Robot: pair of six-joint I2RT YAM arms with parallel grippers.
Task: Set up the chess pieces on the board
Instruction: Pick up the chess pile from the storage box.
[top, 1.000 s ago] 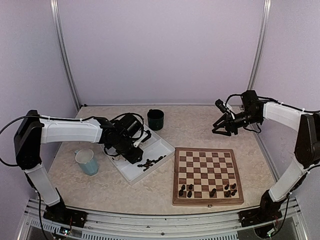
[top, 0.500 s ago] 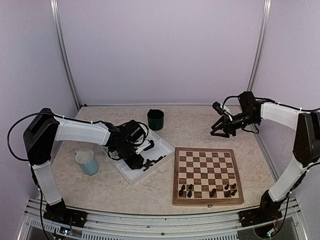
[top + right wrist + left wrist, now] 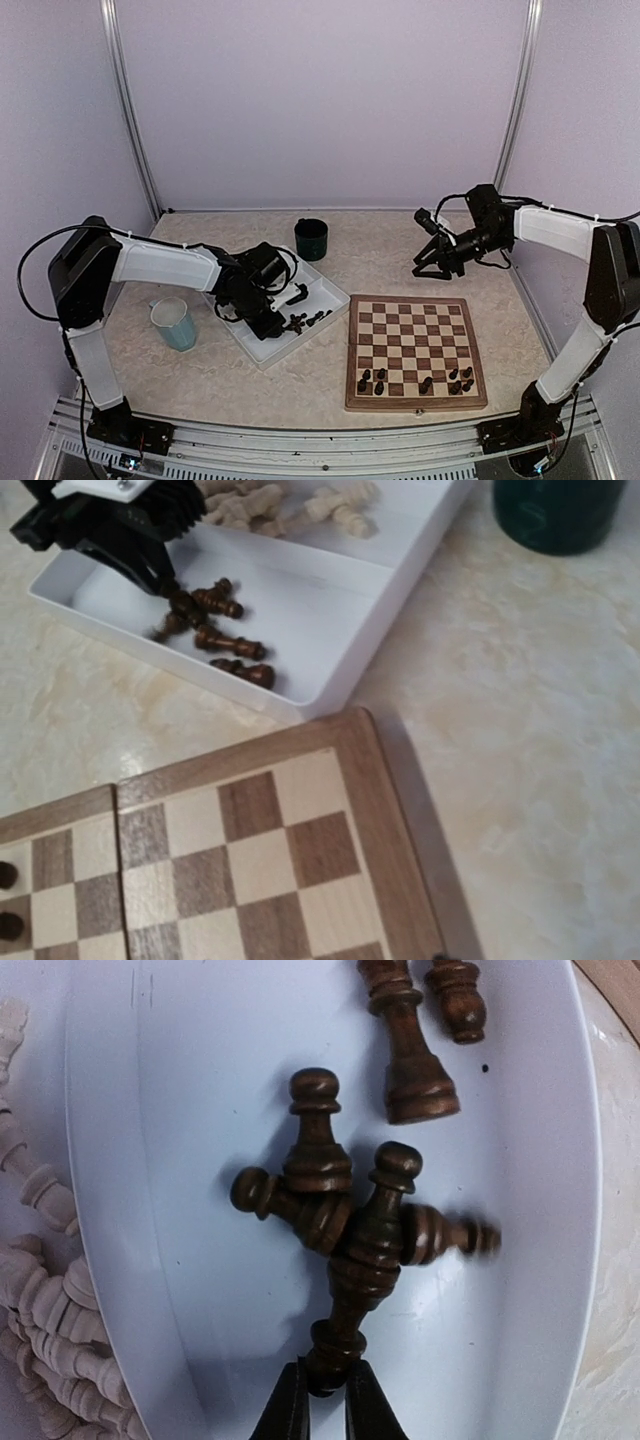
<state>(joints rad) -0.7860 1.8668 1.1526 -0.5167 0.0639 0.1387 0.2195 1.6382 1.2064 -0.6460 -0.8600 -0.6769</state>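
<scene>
The board (image 3: 350, 350) lies at the front right, with several dark brown chess pieces (image 3: 372, 380) standing on its near rows. My left gripper (image 3: 283, 322) is down in the white tray's (image 3: 322, 291) near compartment. In the left wrist view it (image 3: 325, 1405) is shut on the end of a dark brown piece (image 3: 365, 1260) lying in a small heap. More dark pieces (image 3: 415, 1070) lie beyond. Pale pieces (image 3: 40, 1300) fill the other compartment. My right gripper (image 3: 430, 265) hovers open and empty behind the board's far right; its fingers are out of the right wrist view.
A dark green cup (image 3: 311, 239) stands behind the tray. A light blue cup (image 3: 175, 323) stands left of it. The right wrist view shows the board's corner (image 3: 390, 810), the tray (image 3: 385, 600) and the green cup (image 3: 555, 510). Walls enclose the table.
My left gripper has dropped into the tray's dark-piece compartment and now grips a piece. My right gripper has drifted a little to the left.
</scene>
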